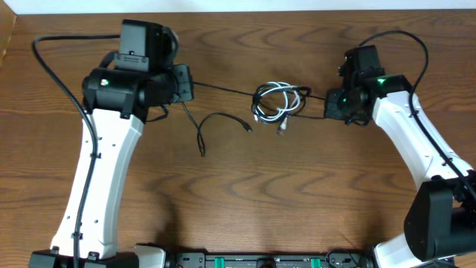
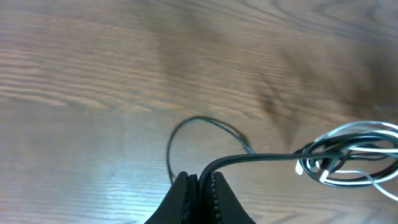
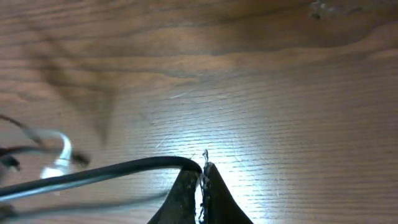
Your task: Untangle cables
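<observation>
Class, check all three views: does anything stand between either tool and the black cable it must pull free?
Nothing visible does. The left tool and the right tool are each shut on the black cable. Between them, mid-table, the coiled white cable is tangled with it; that tangle alone blocks the separation.

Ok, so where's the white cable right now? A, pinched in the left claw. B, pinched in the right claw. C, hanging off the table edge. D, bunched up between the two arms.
D: the white cable sits looped midway between the arms, while the left claw and the right claw each pinch only the black cable.
</observation>
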Controlling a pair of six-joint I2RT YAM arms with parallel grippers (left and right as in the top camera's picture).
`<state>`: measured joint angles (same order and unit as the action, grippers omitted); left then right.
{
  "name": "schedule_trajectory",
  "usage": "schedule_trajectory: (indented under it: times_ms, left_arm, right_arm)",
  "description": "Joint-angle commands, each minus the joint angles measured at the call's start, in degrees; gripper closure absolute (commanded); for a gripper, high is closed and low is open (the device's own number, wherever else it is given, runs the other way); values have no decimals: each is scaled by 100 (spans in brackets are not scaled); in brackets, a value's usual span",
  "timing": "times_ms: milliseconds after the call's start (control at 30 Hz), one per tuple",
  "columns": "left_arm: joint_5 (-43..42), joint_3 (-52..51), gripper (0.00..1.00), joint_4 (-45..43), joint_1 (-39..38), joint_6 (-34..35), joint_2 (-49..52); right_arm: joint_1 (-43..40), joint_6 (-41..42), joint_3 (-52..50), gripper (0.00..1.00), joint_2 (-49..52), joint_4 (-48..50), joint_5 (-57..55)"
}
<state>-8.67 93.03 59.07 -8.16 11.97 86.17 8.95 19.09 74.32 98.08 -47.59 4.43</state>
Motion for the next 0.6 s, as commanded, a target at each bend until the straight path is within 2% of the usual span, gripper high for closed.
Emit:
schedule_trajectory:
  times_ms: [0,267,367,467,567]
  left_arm:
    - [874,57,93,26,448,-55,-28]
    - [874,57,93,48,527,-251,-28]
    - [793,57,93,48,525,-251,-28]
    - [407,57,93,37,525,-313,-28]
    - [-343,57,93,0,520,-702,-28]
  right_arm:
    - [-435,120,52,99,-96,-129,-789]
    - [-713,114,50,99,-94,-192,-717]
    - [-752,-170,50,99,-94,-122,-323]
    - [-719,-509,52,99,-94,-9,192]
    - [-656,-640,50,99,-94,79,487]
